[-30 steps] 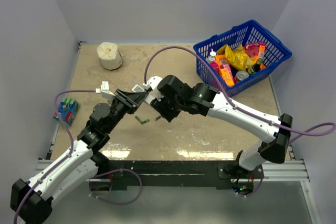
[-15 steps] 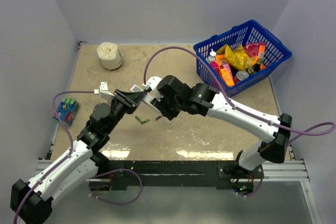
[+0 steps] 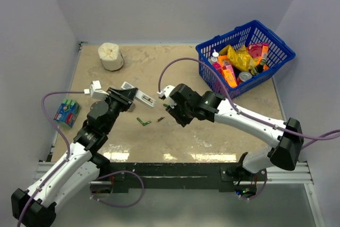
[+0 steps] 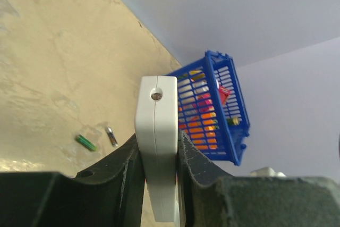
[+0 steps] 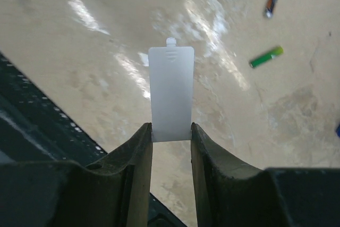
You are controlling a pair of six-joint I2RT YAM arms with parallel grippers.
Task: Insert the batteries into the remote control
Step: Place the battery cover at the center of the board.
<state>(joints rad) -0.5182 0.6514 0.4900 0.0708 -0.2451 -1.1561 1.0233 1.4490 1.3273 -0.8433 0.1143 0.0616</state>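
Remote control [image 4: 155,115]: white bar, held off the table [image 3: 175,67], gripped by its sides, end with a small round hole facing the wrist camera.
Left gripper [image 4: 158,144]: jaws pinching the remote control.
Back cover [image 5: 171,91]: flat white panel, tab end outward, held above the table.
Right gripper [image 5: 171,131]: jaws pinching the back cover's lower edges.
Batteries [image 3: 143,122]: loose on the table between the two grippers; a green one with a dark one [image 3: 160,119] near it; right wrist view shows a few more, green and dark, scattered.
Blue basket [image 3: 281,49]: far right corner, full of packets.
Green cell pack [image 3: 67,112]: left table edge.
White roll [image 3: 110,56]: far left corner.
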